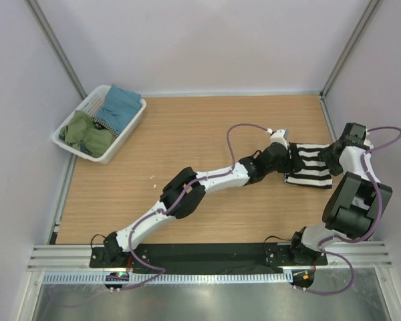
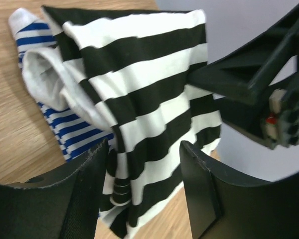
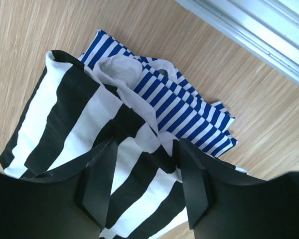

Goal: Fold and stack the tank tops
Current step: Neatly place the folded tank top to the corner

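- The black-striped tank top (image 1: 311,164) lies folded atop the blue-striped tank top (image 3: 189,114), at 3 o'clock on the table (image 1: 187,134).
- Left tool (image 2: 144,149) and right tool (image 3: 145,147): jaws parted, gripping nothing, with the stack directly below both.

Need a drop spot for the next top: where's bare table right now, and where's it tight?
Free: the back middle of the table, between the basket and the stacked tops; also the near left, between the basket and the left arm. Crowded: far right, where the left hand and right hand hang over them.
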Robot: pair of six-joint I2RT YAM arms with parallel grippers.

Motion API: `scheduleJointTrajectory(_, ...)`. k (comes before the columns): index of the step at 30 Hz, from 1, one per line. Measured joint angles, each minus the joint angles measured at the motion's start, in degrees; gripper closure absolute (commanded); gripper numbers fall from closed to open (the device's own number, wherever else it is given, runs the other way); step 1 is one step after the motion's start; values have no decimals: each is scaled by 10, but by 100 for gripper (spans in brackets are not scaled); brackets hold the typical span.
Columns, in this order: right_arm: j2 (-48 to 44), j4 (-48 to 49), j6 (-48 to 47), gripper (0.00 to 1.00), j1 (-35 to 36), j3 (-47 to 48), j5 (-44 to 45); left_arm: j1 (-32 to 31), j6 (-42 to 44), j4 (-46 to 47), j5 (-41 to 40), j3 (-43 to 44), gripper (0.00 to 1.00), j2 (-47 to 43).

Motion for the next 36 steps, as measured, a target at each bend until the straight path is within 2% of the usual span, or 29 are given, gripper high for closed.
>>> scheduleJointTrajectory(4, -2, 2, 3, 40, 0, 0, 15, 1, 9, -3, -11, -30, 32, -4)
scheduleJointTrajectory(5, -4, 1, 4, 40, 0, 0, 20, 3, 14, -7, -15, -37, 26, -5)
scheduleJointTrajectory(7, -12, -1, 4, 40, 0, 0, 28, 7, 21, -18, -19, -45, 23, -9)
scheduleJointTrajectory(8, -19, -4, 4, 39, 0, 2, 33, 9, 26, -23, -21, -47, 18, -12)
scheduleJointTrajectory(10, -31, -17, 5, 27, 0, 13, 44, 13, 33, -29, -24, -47, 16, -20)
scheduleJointTrajectory(13, -43, -35, 2, 27, 0, 46, 68, 23, 46, -35, -30, -51, 13, -42)
scheduleJointTrajectory(14, -47, -39, 1, 29, 0, 58, 74, 27, 49, -37, -31, -54, 13, -52)
scheduleJointTrajectory(15, -51, -40, 1, 41, 0, 66, 77, 30, 52, -36, -31, -57, 13, -62)
scheduleJointTrajectory(17, -66, -35, -3, 50, 0, 72, 71, 35, 58, -35, -33, -68, 14, -85)
scheduleJointTrajectory(18, -79, -32, -5, 58, 0, 71, 54, 37, 59, -34, -33, -79, 14, -99)
scheduleJointTrajectory(20, -100, -21, -8, 63, 0, 65, 12, 42, 60, -31, -34, -103, 15, -128)
scheduleJointTrajectory(22, -116, -1, -8, 72, -2, 54, -58, 47, 60, -24, -35, -153, 16, -172)
scheduleJointTrajectory(25, -118, 56, 4, 80, -3, 28, -180, 56, 59, -10, -35, -223, 16, -232)
scheduleJointTrajectory(29, -101, 176, 52, 90, -2, -54, -318, 65, 61, -2, -35, -282, 17, -283)
scheduleJointTrajectory(32, -79, 262, 89, 95, -2, -115, -377, 71, 63, 1, -35, -316, 17, -306)
scheduleJointTrajectory(36, -38, 383, 131, 96, -2, -166, -426, 75, 64, 5, -35, -353, 18, -321)
